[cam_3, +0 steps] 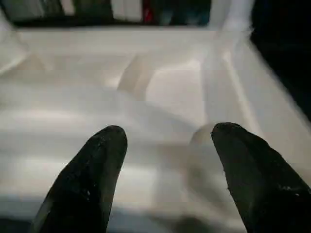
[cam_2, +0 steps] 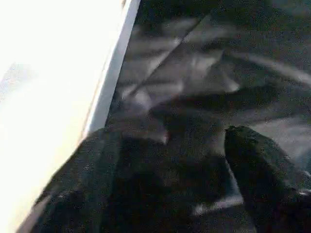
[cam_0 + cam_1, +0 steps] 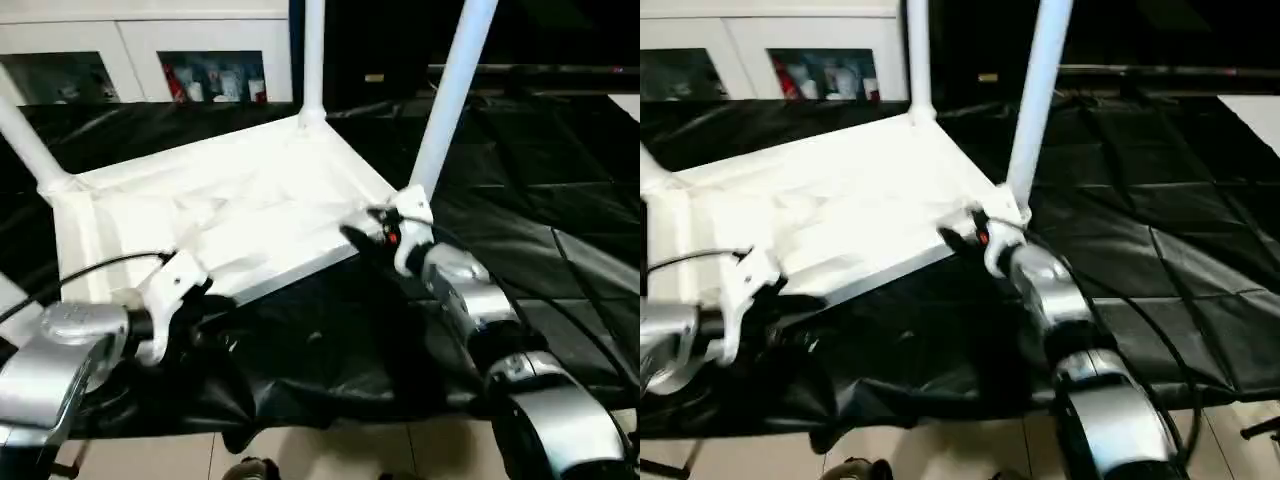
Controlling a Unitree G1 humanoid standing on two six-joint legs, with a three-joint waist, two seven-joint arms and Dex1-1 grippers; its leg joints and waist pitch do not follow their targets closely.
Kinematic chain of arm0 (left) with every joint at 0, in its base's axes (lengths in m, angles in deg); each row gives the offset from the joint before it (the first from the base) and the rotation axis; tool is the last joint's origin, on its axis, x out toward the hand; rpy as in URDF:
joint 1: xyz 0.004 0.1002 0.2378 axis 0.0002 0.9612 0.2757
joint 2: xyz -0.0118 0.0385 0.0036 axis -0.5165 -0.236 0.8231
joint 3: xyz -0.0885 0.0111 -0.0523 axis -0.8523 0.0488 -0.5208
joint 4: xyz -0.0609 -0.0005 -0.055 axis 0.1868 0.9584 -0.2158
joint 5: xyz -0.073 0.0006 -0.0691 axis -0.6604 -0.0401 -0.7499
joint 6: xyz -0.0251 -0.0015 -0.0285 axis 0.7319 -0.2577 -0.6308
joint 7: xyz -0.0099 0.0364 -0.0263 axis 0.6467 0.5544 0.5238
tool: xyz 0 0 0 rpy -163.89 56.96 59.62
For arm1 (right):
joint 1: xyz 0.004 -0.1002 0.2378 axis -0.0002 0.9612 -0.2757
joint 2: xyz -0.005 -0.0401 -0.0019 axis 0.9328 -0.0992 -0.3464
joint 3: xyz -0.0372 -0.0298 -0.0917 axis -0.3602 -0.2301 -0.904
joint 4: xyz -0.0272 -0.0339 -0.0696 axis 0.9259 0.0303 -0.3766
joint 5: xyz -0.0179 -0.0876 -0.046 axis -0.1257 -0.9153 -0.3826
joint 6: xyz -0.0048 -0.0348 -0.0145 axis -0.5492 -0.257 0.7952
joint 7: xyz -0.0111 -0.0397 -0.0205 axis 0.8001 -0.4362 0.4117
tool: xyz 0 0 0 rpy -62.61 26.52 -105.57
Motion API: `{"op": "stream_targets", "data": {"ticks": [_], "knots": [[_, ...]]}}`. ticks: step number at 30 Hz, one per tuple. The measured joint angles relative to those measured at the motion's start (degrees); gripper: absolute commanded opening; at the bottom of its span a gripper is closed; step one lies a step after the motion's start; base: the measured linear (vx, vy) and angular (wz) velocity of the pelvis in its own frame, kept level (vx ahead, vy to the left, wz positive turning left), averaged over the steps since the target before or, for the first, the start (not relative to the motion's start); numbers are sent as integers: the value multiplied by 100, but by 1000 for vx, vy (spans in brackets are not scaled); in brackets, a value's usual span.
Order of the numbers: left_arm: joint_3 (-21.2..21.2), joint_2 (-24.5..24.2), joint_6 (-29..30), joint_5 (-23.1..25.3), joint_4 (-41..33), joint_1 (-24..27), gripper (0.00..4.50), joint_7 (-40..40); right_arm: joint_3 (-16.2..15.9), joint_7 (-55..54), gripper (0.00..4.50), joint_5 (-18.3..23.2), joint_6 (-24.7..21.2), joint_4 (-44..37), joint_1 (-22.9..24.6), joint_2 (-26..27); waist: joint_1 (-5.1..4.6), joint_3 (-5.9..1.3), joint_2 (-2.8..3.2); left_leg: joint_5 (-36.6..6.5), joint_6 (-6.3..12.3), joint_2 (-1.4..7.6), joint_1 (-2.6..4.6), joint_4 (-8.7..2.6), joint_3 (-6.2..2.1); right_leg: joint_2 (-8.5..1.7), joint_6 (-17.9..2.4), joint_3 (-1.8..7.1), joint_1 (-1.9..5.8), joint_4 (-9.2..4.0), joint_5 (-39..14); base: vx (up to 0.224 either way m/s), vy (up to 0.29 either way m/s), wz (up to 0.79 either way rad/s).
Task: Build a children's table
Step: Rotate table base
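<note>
At the upturned tabletop's (image 3: 230, 210) near edge, right end effector (image 1: 167, 141) spread empty, left end effector (image 2: 194, 160) apart over black cloth (image 2: 204, 63).

head cams: fwd-down, both see tabletop (image 3: 230, 215) | wrist cams: close, along claws

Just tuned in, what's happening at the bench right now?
The white plastic rectangular tabletop lies upside down on the black-draped work table, with white tapered tube legs standing up from all four of its corner sockets. The right gripper hovers with open jaws over the ribbed underside at the near corner by one leg, holding nothing. The left gripper, jaws apart and empty, is over the black cloth beside the tabletop's near edge.
</note>
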Motion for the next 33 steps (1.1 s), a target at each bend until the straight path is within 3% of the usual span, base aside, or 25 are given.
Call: {"op": "stream_targets", "data": {"ticks": [4, 9, 20, 26, 33], "knots": [[-30, -39, 95, 8, -103, 133, 441, -175, 224, -304, 323, 110, 194, 83, -93, 15, 14, -2, -3, 1, -1, 2, 0, 5, -1, 1, -1, -2, 0, 4, -1, 0, 0, 0], [64, -36, 94, 62, -183, 214, 441, -405, 500, -872, 323, 159, 341, 512, -384, -49, 23, -6, -10, 1, 0, 1, 1, 40, -2, 0, -8, 8, 9, 18, 4, 0, 0, 0], [252, -31, 124, 6, -209, 208, 441, -554, 1106, -1945, 323, 357, 445, 1189, -749, -407, 150, -8, -14, 1, 0, -24, 0, 89, 1, -1, 5, 81, 27, 58, -4, 0, 0, 0], [404, 93, -255, 91, 200, -116, 441, -786, 1283, -2076, 323, 365, 456, 1416, -782, -781, 201, -7, -10, 2, 1, -24, -5, 92, 7, -1, 11, 93, 46, 62, -7, 0, 0, 0], [361, 242, -1029, 171, 551, -270, 441, -999, 1386, -1972, 323, 370, 629, 1517, -770, -1071, 125, -11, -6, 0, 8, -22, -16, 108, 6, 1, 15, 92, 42, 63, -10, 0, 0, 0]]}}
